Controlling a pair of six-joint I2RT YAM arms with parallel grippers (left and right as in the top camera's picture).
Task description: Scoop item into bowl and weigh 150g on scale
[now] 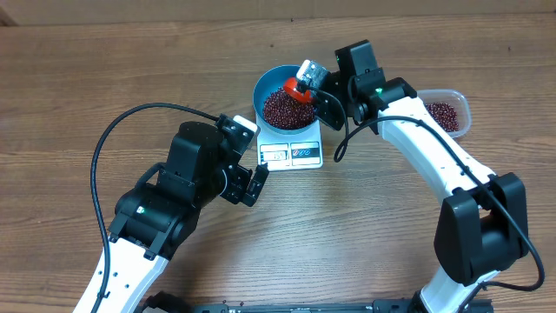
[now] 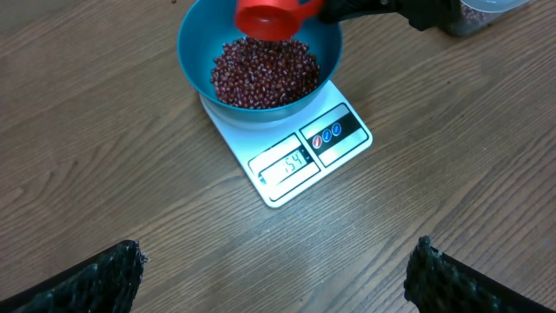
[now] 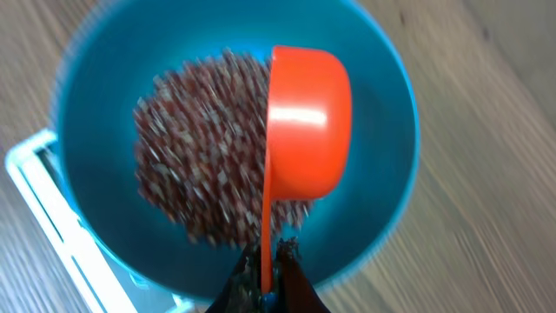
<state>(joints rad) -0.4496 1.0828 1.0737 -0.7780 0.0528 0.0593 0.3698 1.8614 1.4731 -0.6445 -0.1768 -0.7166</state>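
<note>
Wood-grain table [image 1: 104, 69] fills every view. Near its middle sits the white scale [image 1: 291, 154], its display and button edge turned toward the robot's side. Digits show in the window, too small to read surely. The blue bowl [image 1: 259, 91] stands upright on the far part of the scale, covering most of the platform. The beans [image 1: 280, 108] lie in it as a loose maroon heap across its bottom.

Above the bowl, the right gripper [image 3: 268, 278] is clamped on the thin handle of an orange scoop [image 1: 300, 89]. The scoop's long axis runs from the fingers out over the heap. In the overhead view it slants from the bowl's far right rim toward its centre. It is rolled on its side: the handle shows edge-on, the flat mouth faces the heap, and the rounded back faces away.

A clear tub [image 1: 462, 97] with more beans sits well apart, at the right.

The left gripper [image 2: 271, 287] hovers over bare table near the display edge, fingers spread wide and holding nothing.
</note>
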